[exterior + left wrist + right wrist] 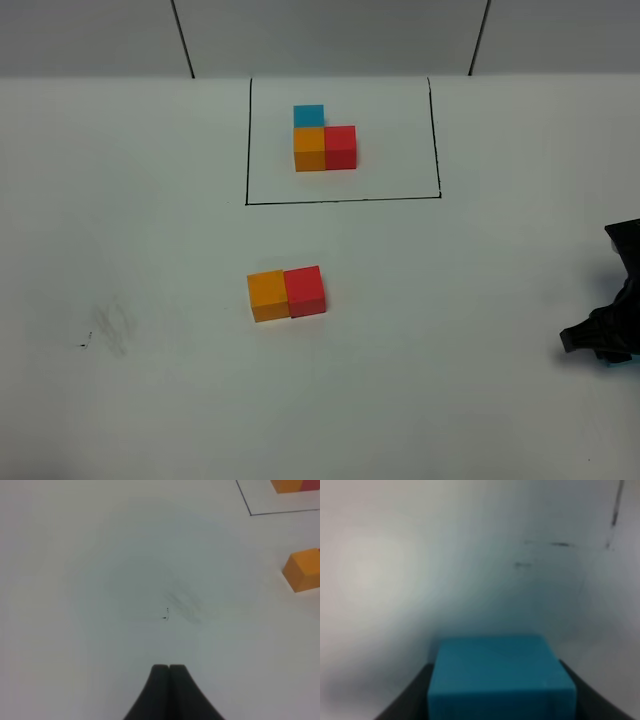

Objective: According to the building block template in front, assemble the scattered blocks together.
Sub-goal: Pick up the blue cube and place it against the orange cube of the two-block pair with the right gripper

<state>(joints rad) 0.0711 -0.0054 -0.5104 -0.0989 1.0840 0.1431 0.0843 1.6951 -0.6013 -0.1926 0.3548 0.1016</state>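
Observation:
The building block template (322, 140) sits inside a thin black drawn rectangle at the back: a light blue cube behind an orange one, with a red one on its right. Two of the scattered blocks, orange (268, 296) and red (305, 290), touch side by side at mid-table. The third, light blue (500, 677), fills the gap between the fingers of my right gripper (500, 695), which is shut on it low at the table's right edge (600, 345). My left gripper (169, 670) is shut and empty over bare table, left of the orange block (305, 569).
A faint grey smudge (110, 328) marks the table on the left. The black frame line (342, 199) runs between the template and the pair of loose blocks. Plain white surface lies all around the blocks.

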